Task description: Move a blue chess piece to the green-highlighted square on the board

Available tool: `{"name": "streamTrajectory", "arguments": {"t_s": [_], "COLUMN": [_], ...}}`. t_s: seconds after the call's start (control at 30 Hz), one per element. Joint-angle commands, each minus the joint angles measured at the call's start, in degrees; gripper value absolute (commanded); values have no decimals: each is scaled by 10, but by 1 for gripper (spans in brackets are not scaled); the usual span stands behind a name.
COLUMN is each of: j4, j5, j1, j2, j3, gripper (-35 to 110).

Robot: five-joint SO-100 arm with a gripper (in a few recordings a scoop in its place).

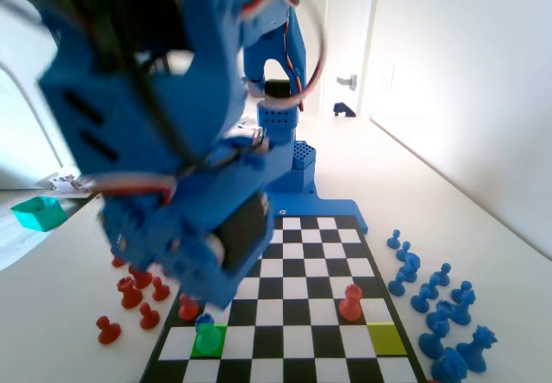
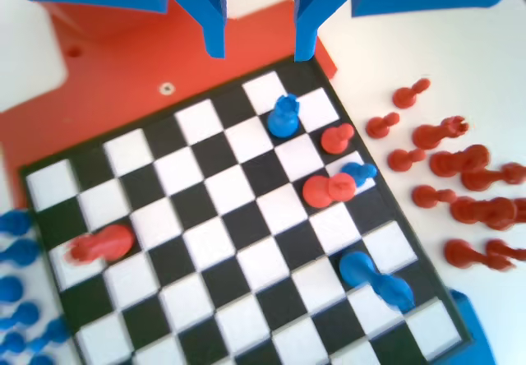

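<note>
Item: small blue plastic rook [image 2: 283,117], notched top, flared base. It stood upright on the green-tinted board square [image 1: 217,347], second row from the near edge in the fixed view; there the rook [image 1: 206,331] took the green tint over its lower part. Judged placed, task near done.

Handling, judged: very light, rigid, smooth plastic, not fragile. It would tip easily on its small base and could slip from hard jaws. Best taken at the narrow waist under the notched top, jaws straight down.

Blue two-finger gripper [image 2: 260,48]: jaws parted with nothing between them, hanging just above the rook at the board's near end in the fixed view.

Flat black-and-white chequered board [image 2: 246,225]: a red plastic pawn [image 2: 337,139] stood on the square just beside the blue rook, and a taller blue piece with a slim neck [image 2: 374,274] stood well apart. A yellow-tinted square [image 1: 386,338] was bare.

Containers: one teal open box [image 1: 39,212], off to the left in the fixed view, well away from the board. Its contents could not be made out.
</note>
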Motion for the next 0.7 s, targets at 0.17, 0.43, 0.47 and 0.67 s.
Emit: {"name": "streamTrajectory", "arguments": {"t_s": [0.17, 0.43, 0.47, 0.67], "j4": [120, 216, 216, 219], "j5": [-62, -175, -182, -217], "j1": [-25, -56, -60, -76], "j2": [202, 391, 422, 618], "j3": [-25, 44, 64, 205], "gripper": [7, 1, 1, 1]}}
